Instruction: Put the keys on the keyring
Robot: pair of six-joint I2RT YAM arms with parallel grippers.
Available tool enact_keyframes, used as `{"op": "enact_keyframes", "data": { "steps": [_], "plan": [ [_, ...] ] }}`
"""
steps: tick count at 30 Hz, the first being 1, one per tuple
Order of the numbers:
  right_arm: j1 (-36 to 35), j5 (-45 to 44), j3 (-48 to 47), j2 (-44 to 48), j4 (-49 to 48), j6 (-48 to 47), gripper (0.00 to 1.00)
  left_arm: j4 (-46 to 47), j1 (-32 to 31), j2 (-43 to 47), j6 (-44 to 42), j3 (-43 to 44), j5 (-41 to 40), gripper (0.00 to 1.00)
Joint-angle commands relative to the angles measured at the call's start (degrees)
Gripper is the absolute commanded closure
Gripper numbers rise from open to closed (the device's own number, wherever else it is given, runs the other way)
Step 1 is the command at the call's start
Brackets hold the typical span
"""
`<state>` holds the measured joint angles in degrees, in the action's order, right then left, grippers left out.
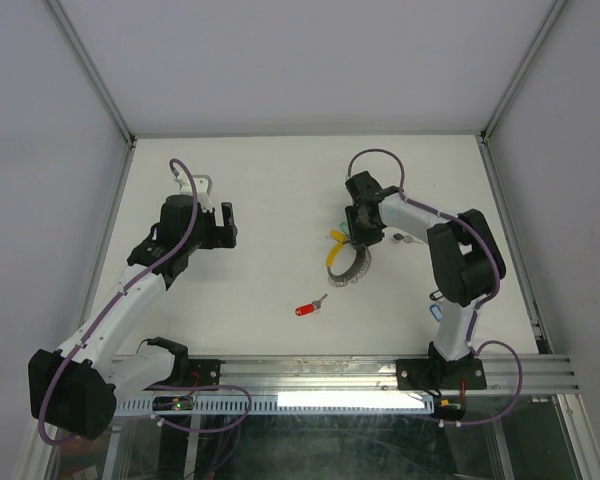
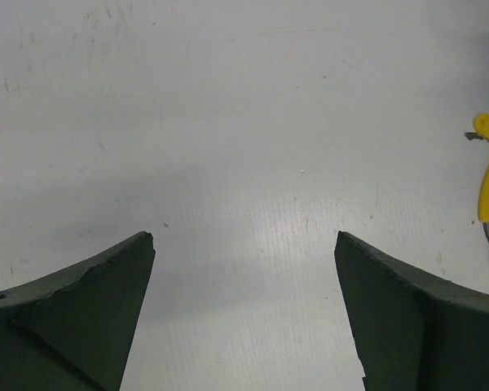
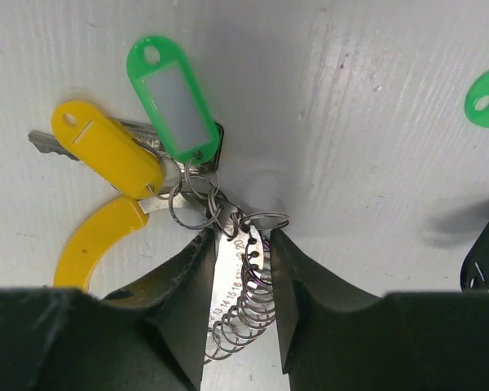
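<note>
The keyring [image 3: 243, 285], a silvery numbered band strung with small wire loops and ending in a yellow curved piece [image 3: 94, 244], lies on the white table. My right gripper [image 3: 243, 236] is opening around the keyring, one finger on each side of the band. A green-tagged key [image 3: 173, 98] and a yellow-tagged key [image 3: 106, 147] hang from small rings at the band's tip, just beyond the fingertips. From above, the right gripper [image 1: 363, 238] stands over the keyring [image 1: 352, 268]. A red-tagged key [image 1: 308, 308] lies loose nearer the front. My left gripper [image 1: 226, 226] hovers open to the left, its jaws [image 2: 244, 236] holding nothing.
A second green tag [image 3: 487, 96] lies to the right of the keyring. Something blue [image 1: 436, 312] shows beside the right arm's lower link. A grey metal loop [image 1: 202, 186] sits behind the left gripper. White walls close in the table at the left, back and right.
</note>
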<state>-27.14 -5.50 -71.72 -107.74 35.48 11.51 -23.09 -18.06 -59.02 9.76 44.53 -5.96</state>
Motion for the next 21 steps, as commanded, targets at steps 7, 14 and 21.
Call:
{"op": "enact_keyframes", "data": {
  "steps": [7,14,21],
  "plan": [
    [3.13,5.06,2.49,4.11,0.35,0.65,0.56,1.38,-0.46,-0.04,-0.89,2.14,0.33,0.09],
    [3.83,6.90,4.21,6.70,-2.15,-1.29,0.53,1.38,-0.40,-0.04,-0.88,2.14,0.33,0.09],
    [4.21,7.59,5.78,10.64,-5.49,-1.98,0.53,1.38,-0.40,-0.18,-0.91,2.17,0.54,0.09]
  ]
}}
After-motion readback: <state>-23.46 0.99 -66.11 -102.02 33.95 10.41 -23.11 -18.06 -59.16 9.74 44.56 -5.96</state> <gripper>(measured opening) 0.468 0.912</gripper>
